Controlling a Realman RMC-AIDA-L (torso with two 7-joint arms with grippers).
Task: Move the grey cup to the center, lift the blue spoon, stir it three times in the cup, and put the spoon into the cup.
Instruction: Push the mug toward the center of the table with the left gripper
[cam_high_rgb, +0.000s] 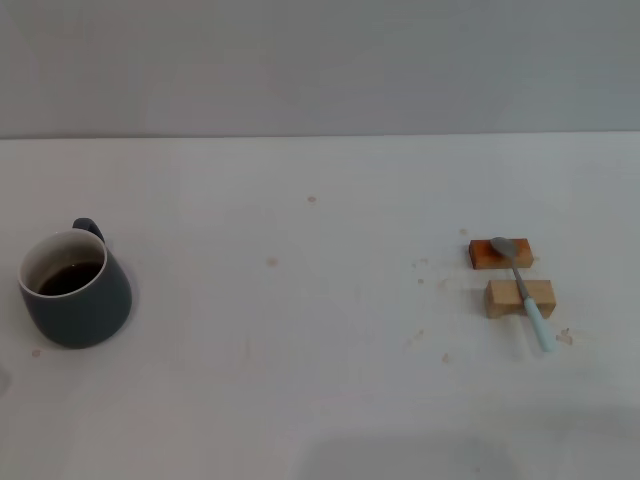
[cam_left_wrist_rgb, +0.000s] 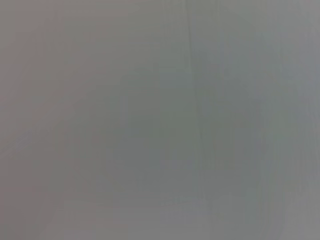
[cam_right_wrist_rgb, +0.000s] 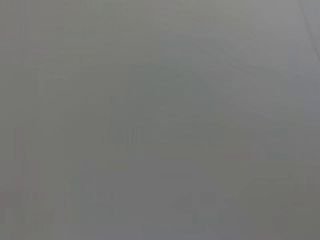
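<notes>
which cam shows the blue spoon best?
Head view. The blue spoon lies in full sight across two small wooden blocks, at the table's right, handle toward the robot. Both wrist views show only blank grey, no spoon.

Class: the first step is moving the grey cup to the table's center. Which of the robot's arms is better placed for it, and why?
Probably the left. The grey cup stands at the table's far left, on the robot's left side, while the blue spoon lies on two wooden blocks at the right. Neither gripper is in view.
</notes>
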